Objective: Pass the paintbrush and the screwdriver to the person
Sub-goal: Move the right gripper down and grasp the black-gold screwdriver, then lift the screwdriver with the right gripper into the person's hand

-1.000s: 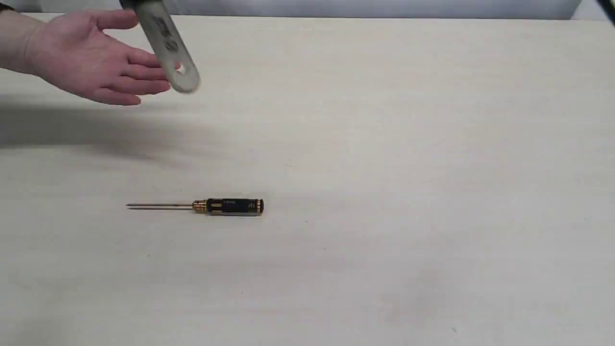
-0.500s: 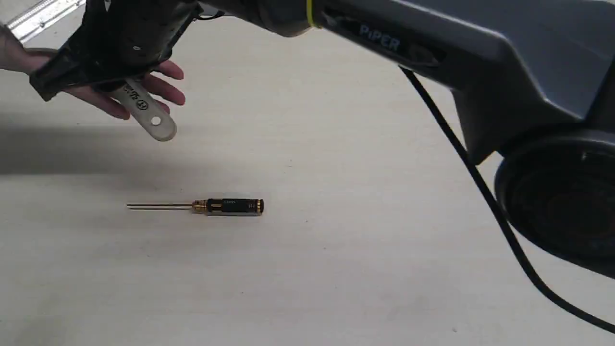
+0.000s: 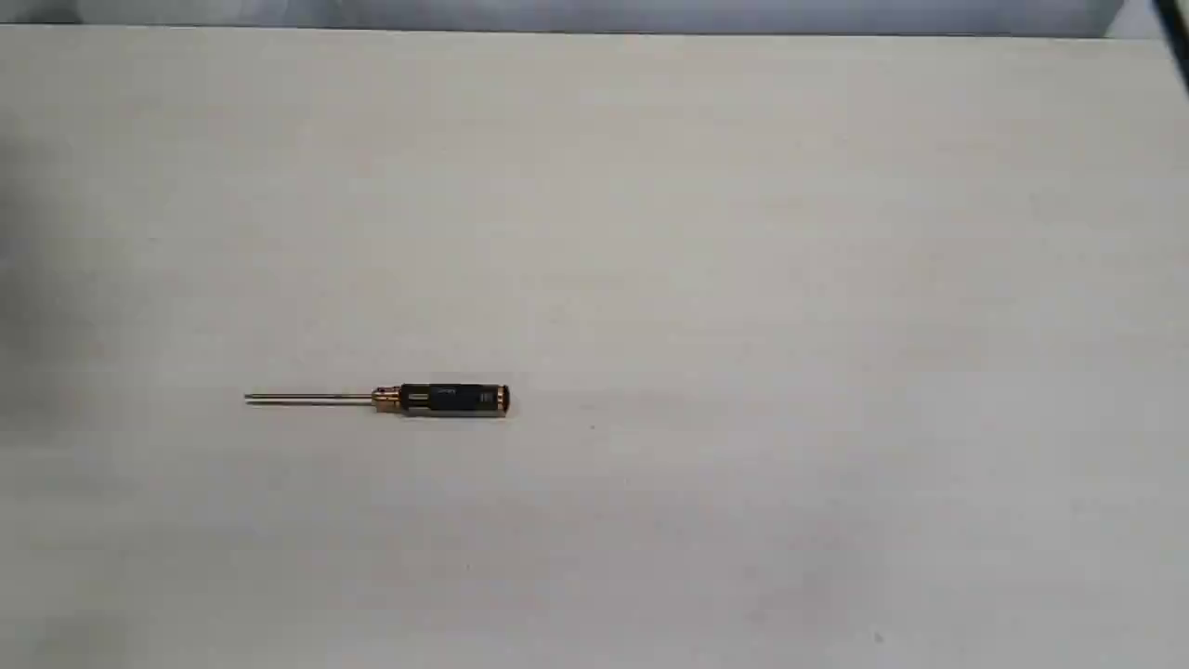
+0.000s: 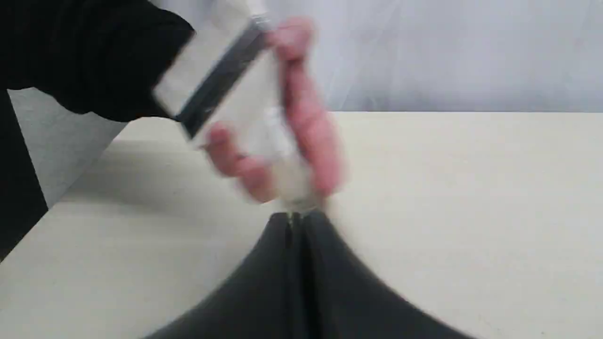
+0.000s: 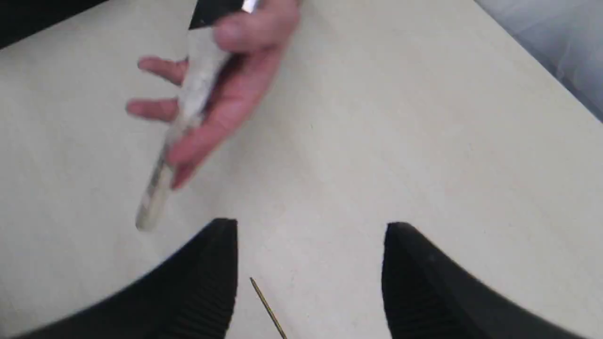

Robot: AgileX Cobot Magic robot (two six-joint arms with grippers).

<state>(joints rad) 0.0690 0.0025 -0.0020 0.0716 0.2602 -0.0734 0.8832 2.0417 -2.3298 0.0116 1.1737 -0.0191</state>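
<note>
The screwdriver (image 3: 446, 400) lies flat on the pale table (image 3: 743, 279), shaft pointing left; neither arm nor hand shows in the exterior view. In the left wrist view the person's hand (image 4: 311, 122) grips the blurred paintbrush (image 4: 249, 113), its dark ferrule and pale bristles toward the dark sleeve. My left gripper (image 4: 294, 217) is shut, its tips just below the handle's end. In the right wrist view the same hand (image 5: 235, 99) holds the paintbrush (image 5: 193, 89) with its handle end free. My right gripper (image 5: 311, 226) is open and empty above the table, the screwdriver's thin shaft (image 5: 266, 306) between its fingers.
A pale grey wall (image 3: 594, 14) runs behind the table's far edge. A dark sleeve (image 4: 89, 52) fills one corner of the left wrist view. Nothing else lies on the tabletop.
The hand, the paintbrush and the arm seen over the table's far left have gone from the exterior view. The screwdriver has not moved.
</note>
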